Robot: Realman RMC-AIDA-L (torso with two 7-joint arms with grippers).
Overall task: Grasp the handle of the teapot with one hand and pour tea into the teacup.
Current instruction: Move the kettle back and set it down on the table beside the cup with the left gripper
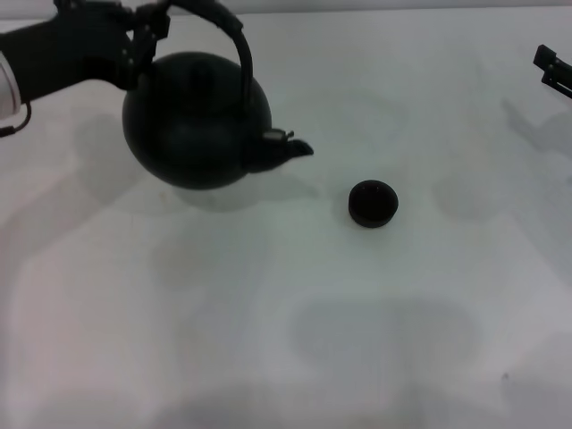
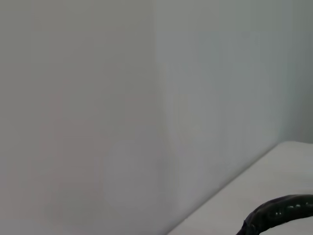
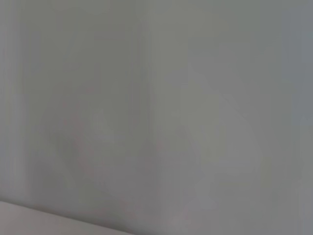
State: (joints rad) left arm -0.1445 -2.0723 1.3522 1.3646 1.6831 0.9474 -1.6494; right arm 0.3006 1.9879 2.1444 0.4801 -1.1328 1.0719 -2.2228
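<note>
In the head view the big round black teapot (image 1: 197, 121) hangs at the far left, its shadow on the white table below it. It is about level and its short spout (image 1: 290, 147) points right toward the teacup (image 1: 373, 203), a tiny dark bowl standing alone on the table a short gap right of the spout and nearer. My left gripper (image 1: 147, 31) is shut on the arched black handle (image 1: 234, 40) at its far-left end. A piece of the handle (image 2: 279, 213) shows in the left wrist view. My right gripper (image 1: 554, 67) sits at the far right edge, away from both.
The white table (image 1: 286, 340) stretches wide in front of the cup and teapot. A pale wall fills the right wrist view and most of the left wrist view.
</note>
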